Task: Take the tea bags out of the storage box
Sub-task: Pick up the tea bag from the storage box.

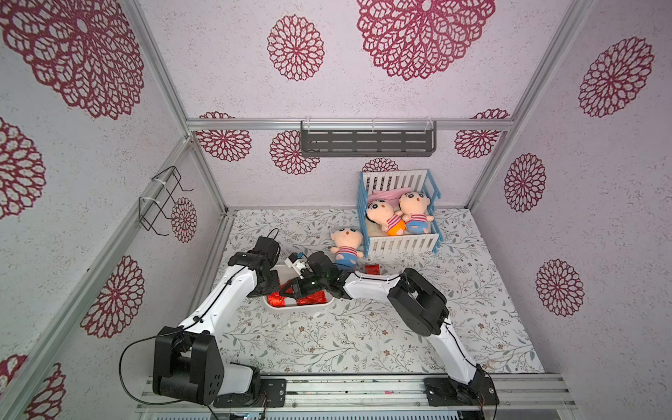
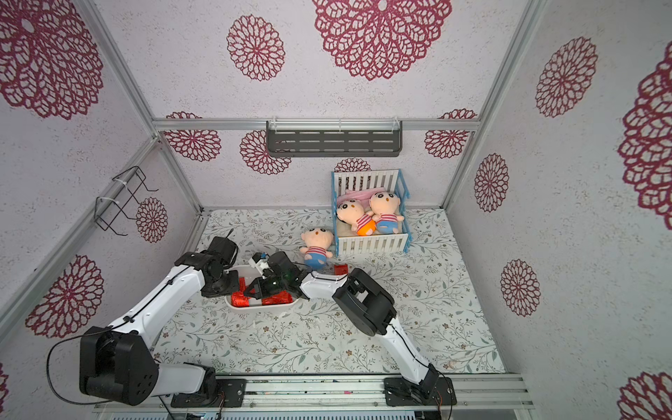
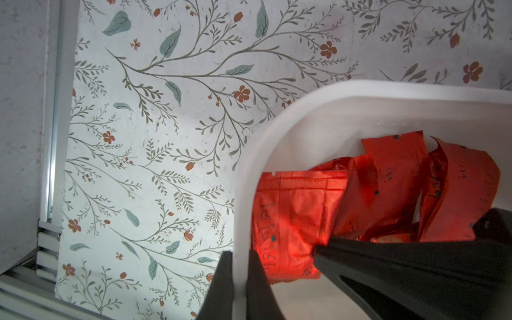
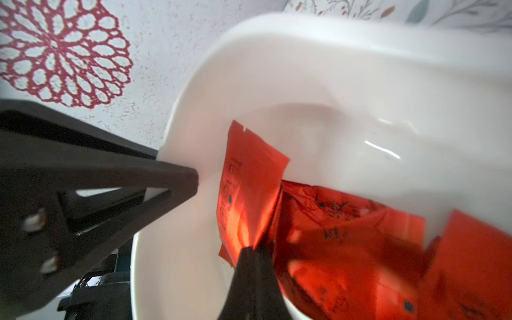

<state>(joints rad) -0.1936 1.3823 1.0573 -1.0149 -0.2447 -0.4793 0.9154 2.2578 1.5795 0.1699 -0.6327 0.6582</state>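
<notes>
Right jaws pinch tea bag (image 4: 249, 180); left jaws clamp storage box (image 3: 241, 216) rim.

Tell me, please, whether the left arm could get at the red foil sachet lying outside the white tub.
Probably not: the left hand is shut on the wall of the shallow white plastic tub, and the right arm lies across the way to that red foil sachet.

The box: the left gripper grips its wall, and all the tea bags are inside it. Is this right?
Not all. Both top views show one tea bag lying on the table, outside the box. The left gripper does grip the box's wall, and the other tea bags are inside.
</notes>
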